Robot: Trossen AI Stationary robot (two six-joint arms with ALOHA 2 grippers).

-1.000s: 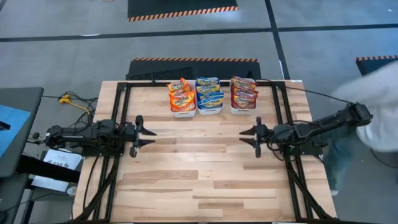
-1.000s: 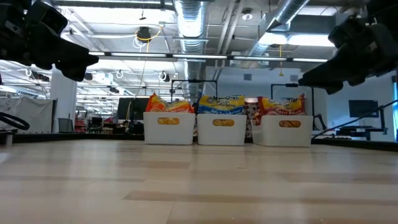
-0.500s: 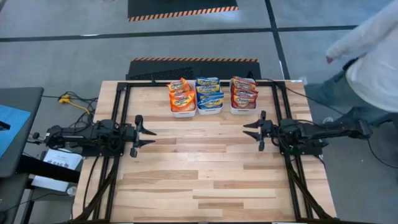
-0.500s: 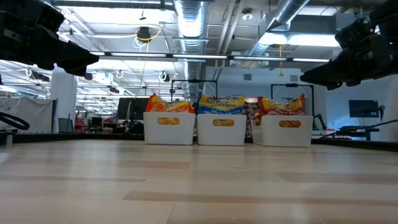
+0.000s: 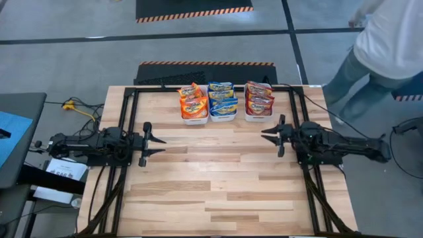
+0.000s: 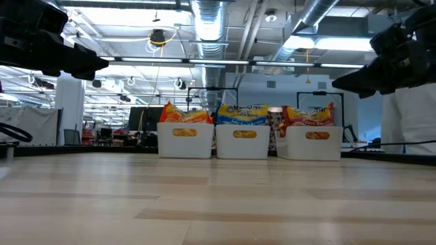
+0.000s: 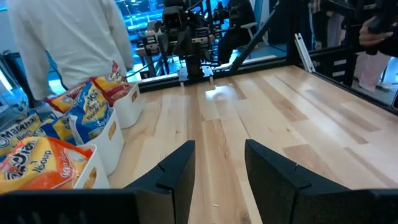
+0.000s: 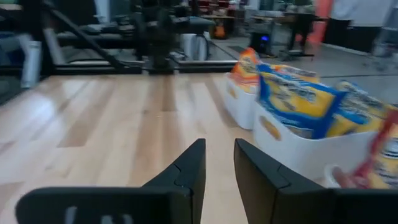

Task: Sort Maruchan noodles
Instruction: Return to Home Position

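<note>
All the noodle packets sit in three white tubs lined up side by side at the middle of the far edge of the table (image 5: 211, 198). The left tub (image 6: 185, 144), on the left arm's side, holds the orange packets (image 5: 192, 104). The middle tub (image 6: 242, 144) holds the blue packets (image 5: 222, 100), and the right tub (image 6: 313, 145) holds the dark red packets (image 5: 258, 99). The packets stand on edge and overlap one another, with their tops poking up above the rims. How many are in each tub I cannot tell from here.

The left pincer (image 5: 163, 146) hangs above the wood near the table's left edge, roughly halfway between the near and far edges, and points in toward the middle. Its two fingers are parted with a clear gap, and there is nothing between them.

The right pincer (image 5: 263, 137) faces it from the table's right edge, a little closer to the far edge, and is also raised off the wood. It is near the right tub but not touching it. Its fingers are parted too, by a narrower gap, and they hold nothing.

A person (image 5: 386, 46) in a white top and jeans stands on the floor just off the table's far right corner.
</note>
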